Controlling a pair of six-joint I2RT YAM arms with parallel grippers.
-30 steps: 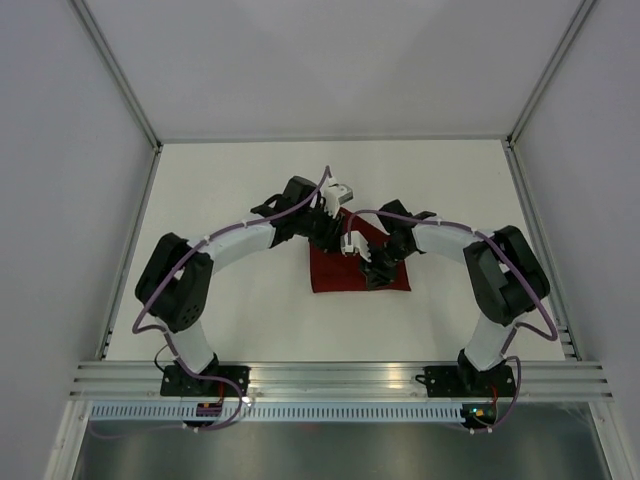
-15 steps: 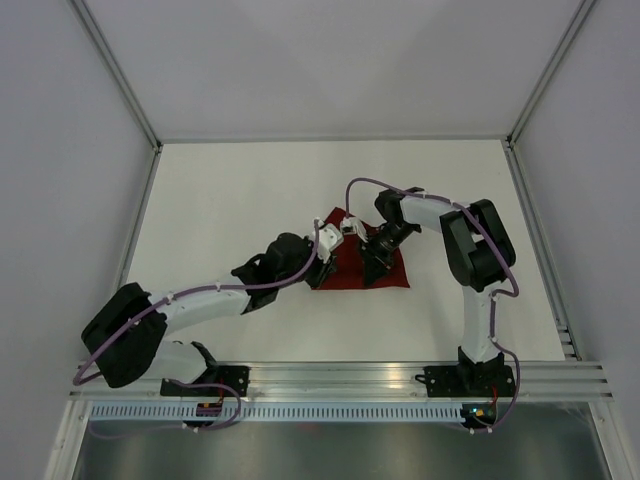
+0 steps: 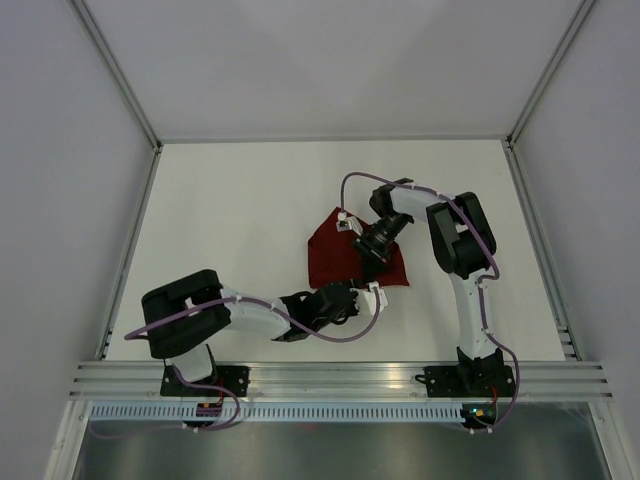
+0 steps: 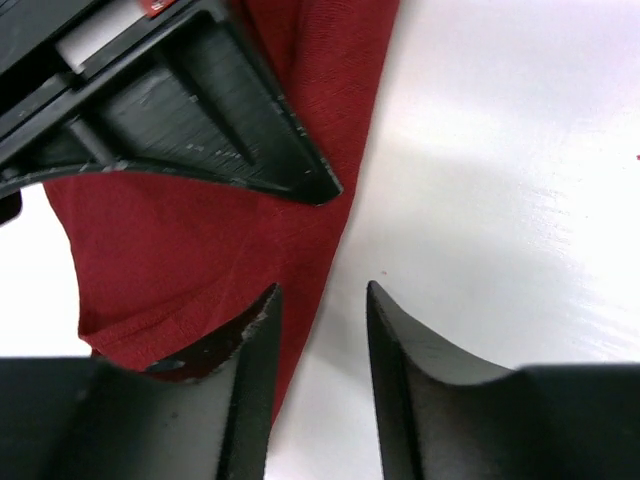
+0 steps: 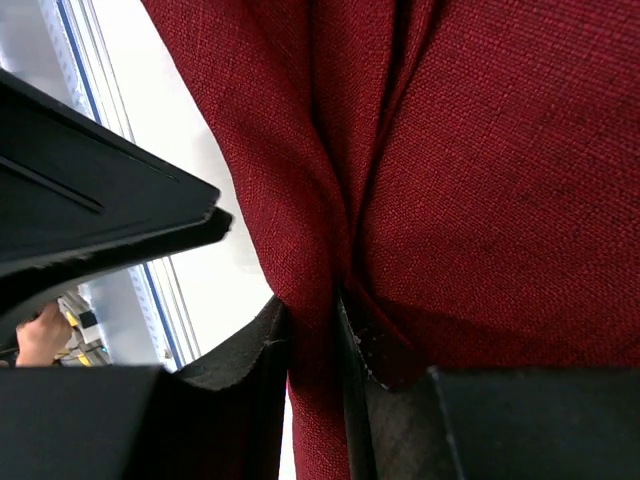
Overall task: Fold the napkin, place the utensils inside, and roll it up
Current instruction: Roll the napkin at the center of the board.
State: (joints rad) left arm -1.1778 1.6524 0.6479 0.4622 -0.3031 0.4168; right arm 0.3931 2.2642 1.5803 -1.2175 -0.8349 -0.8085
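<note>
From above, the right gripper (image 3: 372, 250) and its arm cover the middle and right of the dark red cloth napkin (image 3: 325, 255), hiding the folds there. The left gripper (image 3: 352, 295) is too small and dark there to tell its fingers apart.

In the left wrist view the napkin (image 4: 180, 240) runs off the top edge, and a blurry black wedge-shaped part (image 4: 180, 110) hides its upper part. The left gripper's fingers (image 4: 255, 380) are cut off at the bottom.

In the right wrist view the napkin (image 5: 500, 180) runs off the top and right. Its pinched fold runs between the fingers (image 5: 250, 350) and off the bottom edge, and a black slab (image 5: 90, 200) is cut by the left edge.
</note>
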